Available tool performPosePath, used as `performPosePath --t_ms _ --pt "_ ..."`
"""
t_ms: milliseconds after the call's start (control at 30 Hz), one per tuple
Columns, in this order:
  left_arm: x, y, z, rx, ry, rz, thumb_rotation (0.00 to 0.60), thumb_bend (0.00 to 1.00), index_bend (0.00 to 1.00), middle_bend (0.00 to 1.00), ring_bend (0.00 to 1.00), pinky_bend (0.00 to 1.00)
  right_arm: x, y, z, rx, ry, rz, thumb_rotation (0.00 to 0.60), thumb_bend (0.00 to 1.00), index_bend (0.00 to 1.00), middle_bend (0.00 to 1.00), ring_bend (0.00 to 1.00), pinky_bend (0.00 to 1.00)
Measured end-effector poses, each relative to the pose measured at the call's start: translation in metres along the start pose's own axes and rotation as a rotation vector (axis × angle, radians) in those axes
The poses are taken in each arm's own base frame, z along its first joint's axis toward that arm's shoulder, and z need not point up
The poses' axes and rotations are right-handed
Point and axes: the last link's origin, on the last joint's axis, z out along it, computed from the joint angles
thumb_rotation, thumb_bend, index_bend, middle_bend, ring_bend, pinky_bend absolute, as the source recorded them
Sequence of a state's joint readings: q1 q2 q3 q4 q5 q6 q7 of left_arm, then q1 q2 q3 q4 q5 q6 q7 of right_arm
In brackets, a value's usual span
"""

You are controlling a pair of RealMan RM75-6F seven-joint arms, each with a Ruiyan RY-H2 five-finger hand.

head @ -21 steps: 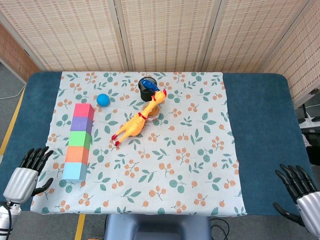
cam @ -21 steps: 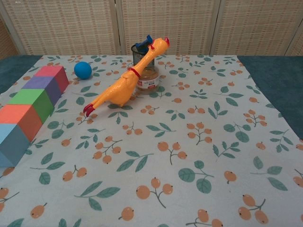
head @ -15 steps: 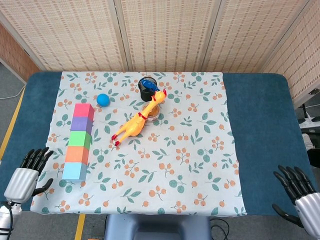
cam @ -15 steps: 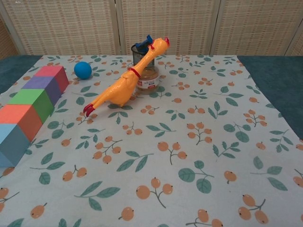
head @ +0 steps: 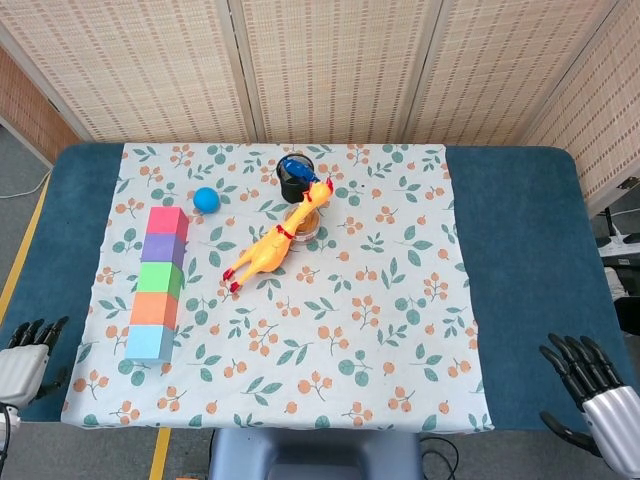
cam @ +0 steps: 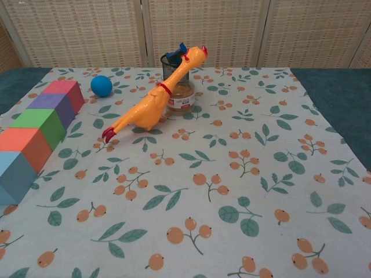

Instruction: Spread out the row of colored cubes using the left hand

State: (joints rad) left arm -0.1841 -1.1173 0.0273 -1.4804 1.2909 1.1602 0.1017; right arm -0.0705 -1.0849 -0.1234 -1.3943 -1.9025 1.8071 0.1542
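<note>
Woven reed screens back a blue-topped counter [head: 510, 250] laid with a leaf-and-berry printed cloth [head: 380, 300], and along that cloth's left side the 5 colored cubes [head: 160, 282] sit touching in 1 row, red farthest, then purple, green, orange and light blue nearest. They look like light, slightly soft foam that should slide easily on cloth, so I judge pushing or pinching each by its flat side faces will work, starting from an end cube. Only part of the left hand [head: 25, 352] shows at the frame edge, so I cannot tell its spread, while the right hand [head: 590, 395] hangs empty with fingers apart, and the chest view crops the light blue cube.
</note>
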Motion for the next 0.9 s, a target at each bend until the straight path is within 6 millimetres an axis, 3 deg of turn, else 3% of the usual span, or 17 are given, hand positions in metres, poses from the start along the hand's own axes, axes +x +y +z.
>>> performPosePath --t_ms 200,533,900 --pt "-0.008 0.008 -0.008 -0.02 -0.074 0.014 0.6 0.49 0.12 0.22 0.05 0.07 0.001 -0.001 -0.001 0.004 -0.001 0.01 0.6 0.09 0.0 0.0 0.0 0.0" --pt "-0.014 0.043 -0.012 -0.156 -0.09 0.033 0.6 0.49 0.14 0.25 0.05 0.07 0.001 -0.002 -0.003 0.011 -0.023 0.027 0.6 0.09 0.0 0.0 0.0 0.0" --pt "-0.004 0.098 -0.019 -0.336 -0.047 0.03 0.6 0.49 0.14 0.26 0.06 0.06 0.002 0.0 -0.003 -0.005 -0.042 0.041 0.6 0.09 0.0 0.0 0.0 0.0"
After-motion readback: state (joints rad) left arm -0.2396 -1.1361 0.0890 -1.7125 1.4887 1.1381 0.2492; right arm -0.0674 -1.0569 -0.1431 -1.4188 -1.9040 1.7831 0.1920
